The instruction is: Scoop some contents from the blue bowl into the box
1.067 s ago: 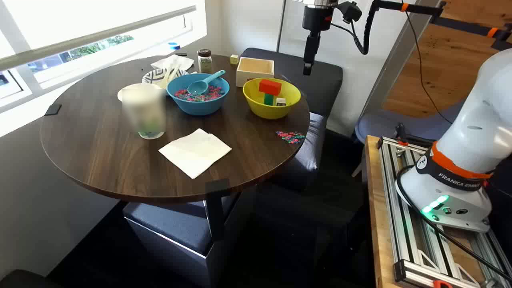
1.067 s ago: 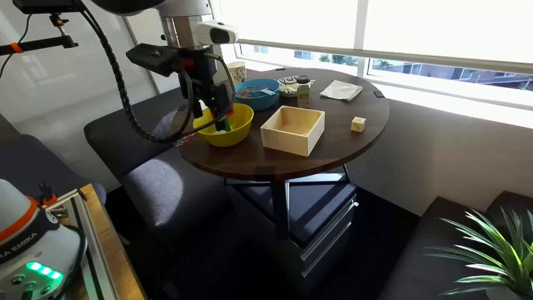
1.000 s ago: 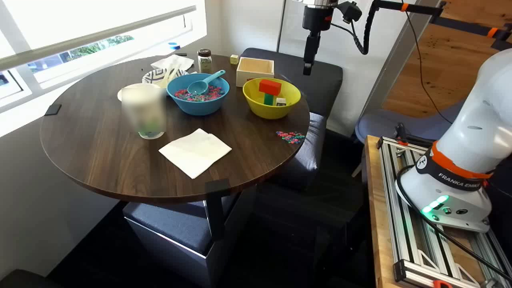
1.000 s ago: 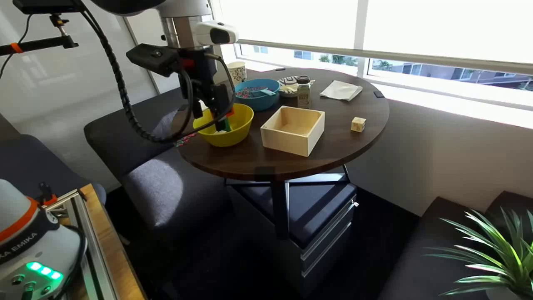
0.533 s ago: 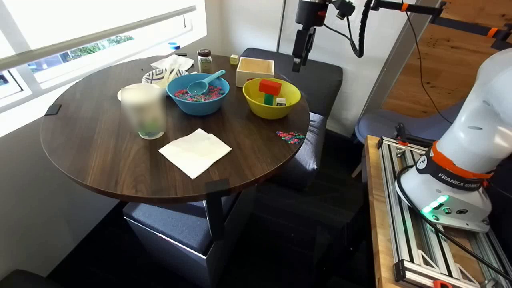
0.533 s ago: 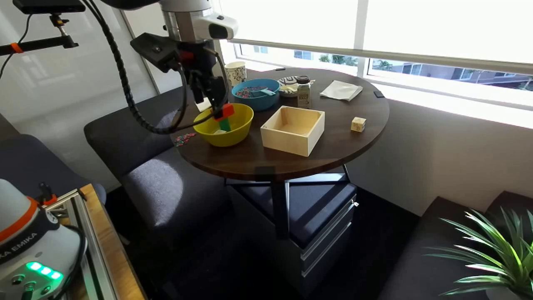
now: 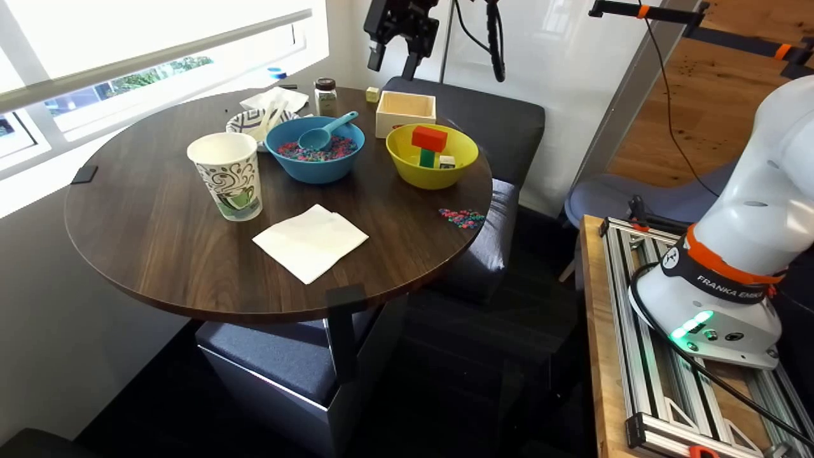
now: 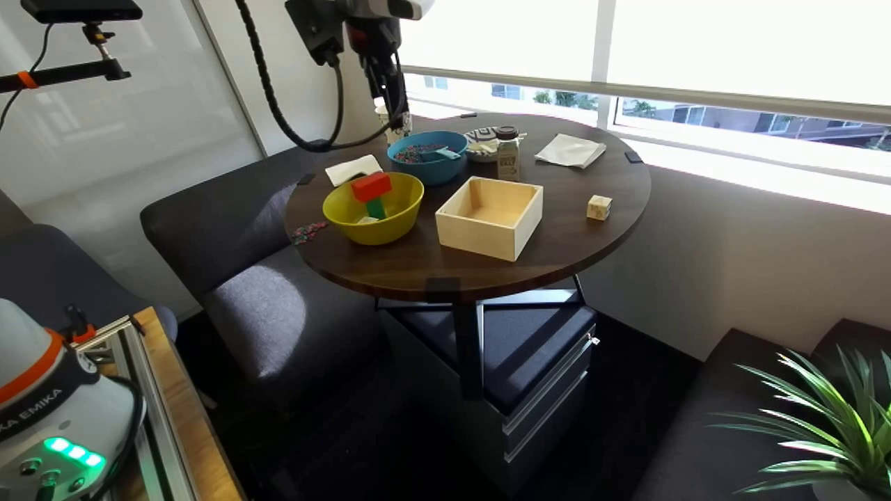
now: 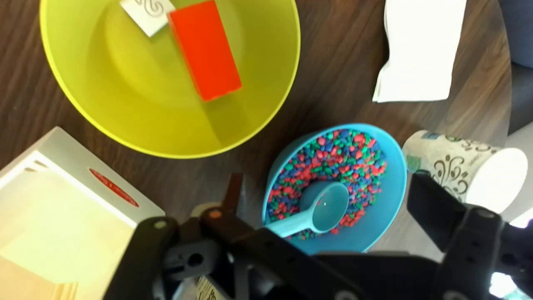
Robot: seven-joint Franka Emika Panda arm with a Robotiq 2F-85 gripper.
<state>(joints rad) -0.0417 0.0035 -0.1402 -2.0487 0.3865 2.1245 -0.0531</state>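
The blue bowl (image 7: 316, 170) stands on the round table, also in the wrist view (image 9: 391, 183). Its contents (image 9: 345, 154) are small pink-red, blue and green bits. A teal scoop (image 9: 331, 208) lies on them, handle over the rim, its cup nearly empty. The box (image 8: 480, 235) is open-topped pale wood beside the yellow bowl, also in the wrist view (image 9: 91, 183); its visible inside is bare. My gripper (image 7: 393, 63) is open and empty, above the table and tilted. In the wrist view its fingers (image 9: 328, 183) appear either side of the blue bowl, touching nothing.
A yellow bowl (image 7: 432, 175) holds red and green blocks and a white one. A paper cup (image 7: 229, 181), napkin (image 7: 310, 245), jar (image 7: 325, 98), patterned plate (image 7: 245, 122) and small cube (image 8: 598, 207) stand around. Spilled bits (image 7: 462, 218) lie near the table edge.
My gripper has moved up and left in an exterior view, away from over the yellow bowl toward the blue bowl's side. It has turned, and its two fingers show apart. The table things have not moved.
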